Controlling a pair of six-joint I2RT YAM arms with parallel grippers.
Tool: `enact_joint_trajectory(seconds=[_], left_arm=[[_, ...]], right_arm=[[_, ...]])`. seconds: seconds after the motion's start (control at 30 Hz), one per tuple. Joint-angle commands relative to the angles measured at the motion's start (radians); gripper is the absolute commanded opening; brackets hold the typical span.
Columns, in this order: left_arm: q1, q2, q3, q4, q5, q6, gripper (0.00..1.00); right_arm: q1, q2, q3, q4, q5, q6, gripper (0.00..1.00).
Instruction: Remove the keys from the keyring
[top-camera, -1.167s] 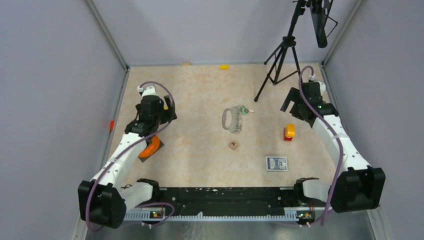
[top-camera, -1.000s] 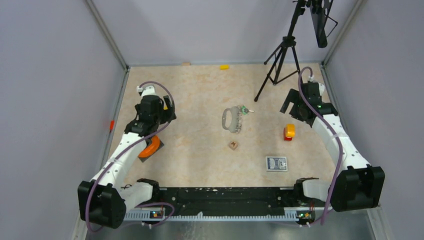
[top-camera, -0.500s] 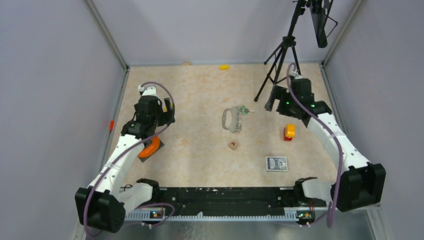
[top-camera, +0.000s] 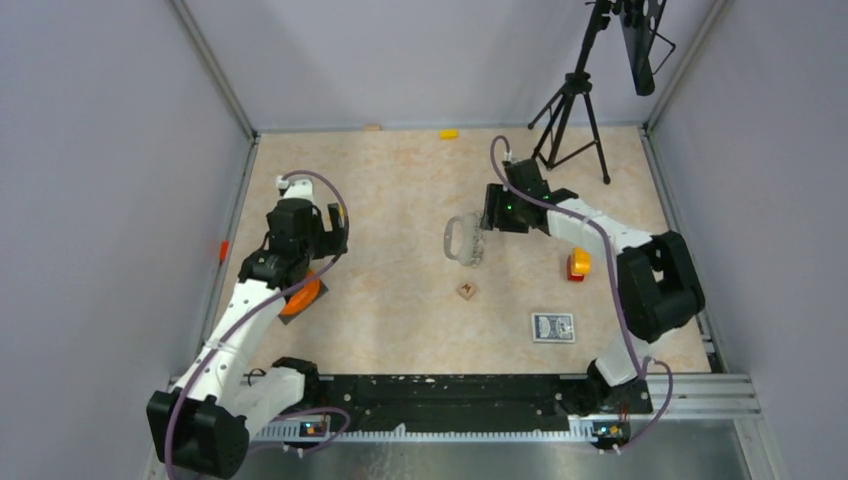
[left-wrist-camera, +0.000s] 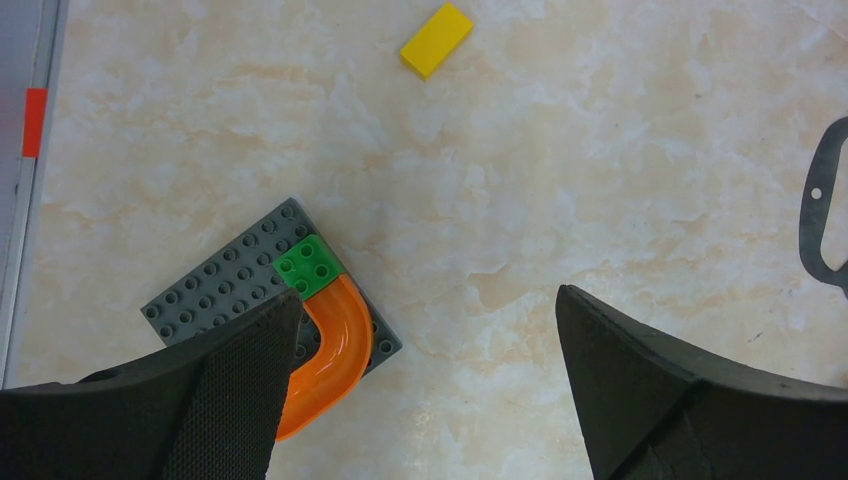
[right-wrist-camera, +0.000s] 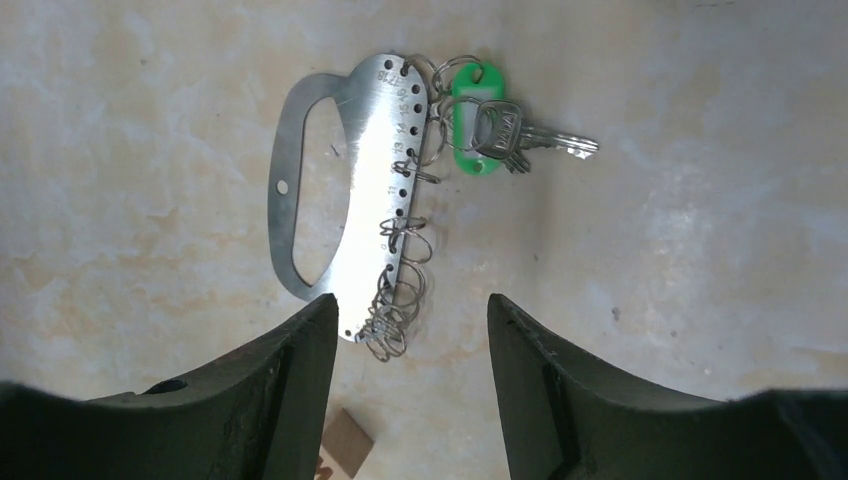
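The keyring (right-wrist-camera: 360, 170), a flat grey D-shaped metal plate with a row of holes and several wire rings, lies on the table. The keys (right-wrist-camera: 520, 135), silvery with a green tag, hang from a ring at its top right end. My right gripper (right-wrist-camera: 410, 300) hovers open above the keys at the plate's upper right end, holding nothing. From above, the right gripper (top-camera: 488, 214) covers the keys, and the keyring (top-camera: 457, 240) shows beside it. My left gripper (left-wrist-camera: 428, 297) is open over bare table, far left of the keyring's edge (left-wrist-camera: 818, 215). Seen from the top, the left gripper (top-camera: 334, 224) stays at the left.
A small brown cube (top-camera: 466, 291) lies just near of the keyring. A red and yellow block (top-camera: 577, 263) and a card deck (top-camera: 553, 327) sit to the right. An orange curved piece on a grey baseplate (left-wrist-camera: 215, 295) is under my left wrist. A tripod (top-camera: 565, 110) stands at the back.
My right arm has swung left from the table's right side to above the keys and keyring. The left arm has shifted only slightly.
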Motion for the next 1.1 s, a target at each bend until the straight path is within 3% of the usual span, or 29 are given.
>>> enact_joint_trajectory(seconds=[0.0,0.13,0.27,0.6,0.9,1.07], left_arm=[[0.002,-0.014,-0.008,0.018,0.012,0.02,0.98],[0.002,-0.016,-0.009,0.019,0.018,0.021,0.98],[0.002,-0.014,-0.009,0.021,0.022,0.022,0.98],[0.002,-0.01,-0.01,0.024,0.035,0.025,0.98],[0.002,-0.008,-0.011,0.024,0.037,0.025,0.98],[0.002,-0.004,-0.011,0.025,0.041,0.026,0.98]], right_arm=[[-0.002,0.092,0.046,0.123,-0.123,-0.019,0.56],[0.001,0.149,0.041,0.15,-0.137,0.003,0.65],[0.001,0.195,0.052,0.14,-0.101,0.002,0.65],[0.023,0.245,0.06,0.131,-0.085,-0.041,0.46],[0.057,0.235,0.019,0.13,-0.064,-0.067,0.38],[0.061,0.241,-0.012,0.147,-0.063,-0.069,0.25]])
